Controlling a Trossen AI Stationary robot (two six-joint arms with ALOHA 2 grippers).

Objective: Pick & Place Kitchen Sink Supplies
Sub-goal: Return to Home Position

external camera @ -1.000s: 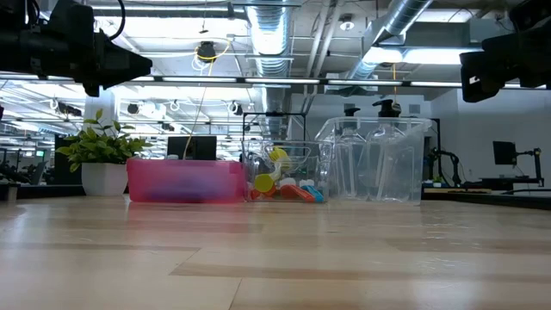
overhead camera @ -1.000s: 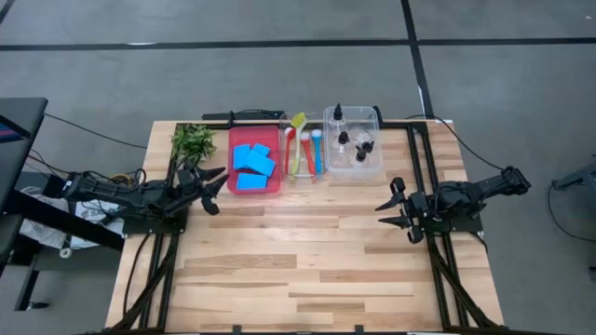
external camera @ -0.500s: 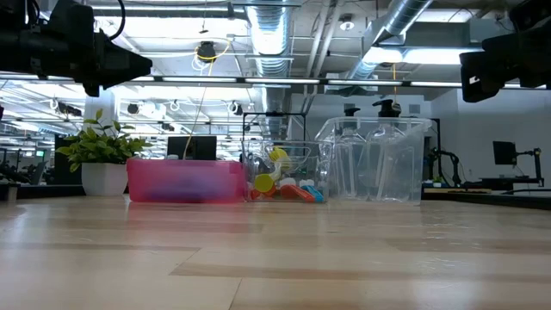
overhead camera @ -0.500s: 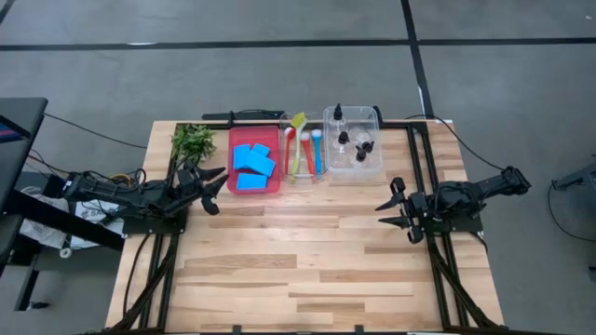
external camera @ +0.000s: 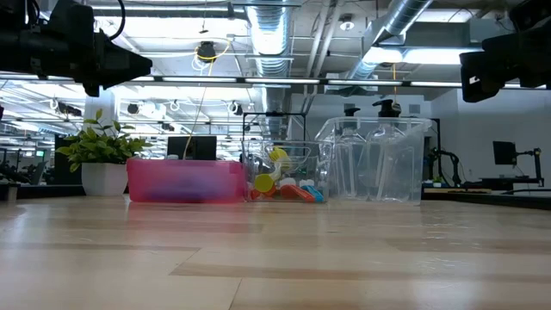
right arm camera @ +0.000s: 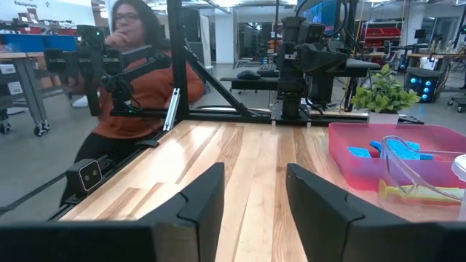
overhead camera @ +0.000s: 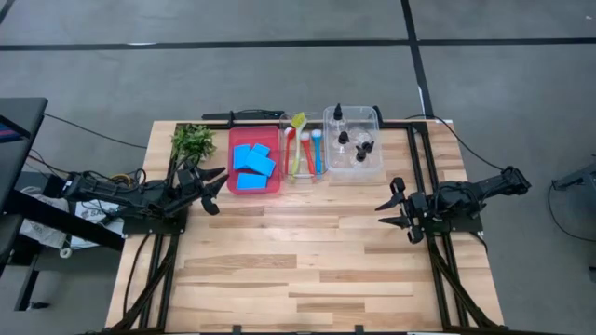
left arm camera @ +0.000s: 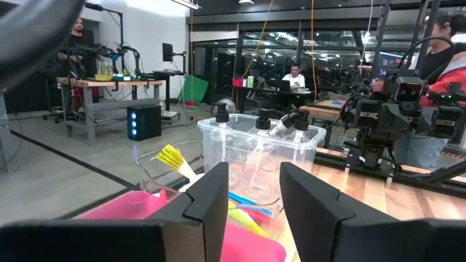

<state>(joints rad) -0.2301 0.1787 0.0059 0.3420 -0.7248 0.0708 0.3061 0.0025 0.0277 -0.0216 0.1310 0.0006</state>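
Several blue sponges [overhead camera: 252, 164] lie in a red tray [overhead camera: 232, 160] at the table's far side. Red, blue and yellow-green brushes [overhead camera: 305, 149] lie in a narrow clear tray beside it. Small black-capped bottles [overhead camera: 355, 144] stand in a larger clear tray [overhead camera: 376, 160]. My left gripper [overhead camera: 217, 191] hovers open above the table, just left of the red tray. My right gripper [overhead camera: 391, 210] hovers open, nearer than the bottle tray. In the left wrist view, the left gripper [left arm camera: 255, 211] faces the bottles [left arm camera: 260, 135] and the yellow-green brush [left arm camera: 173, 157]. In the right wrist view, the right gripper [right arm camera: 255, 204] faces bare wood, with the sponges [right arm camera: 397, 149] off to the right.
A leafy plant sprig [overhead camera: 192, 140] stands left of the red tray, just behind my left gripper. Black rails [overhead camera: 421, 167] run along both table sides. Bare wood [overhead camera: 298, 251] fills the middle and near half. A person [right arm camera: 138, 73] sits beyond the table's edge.
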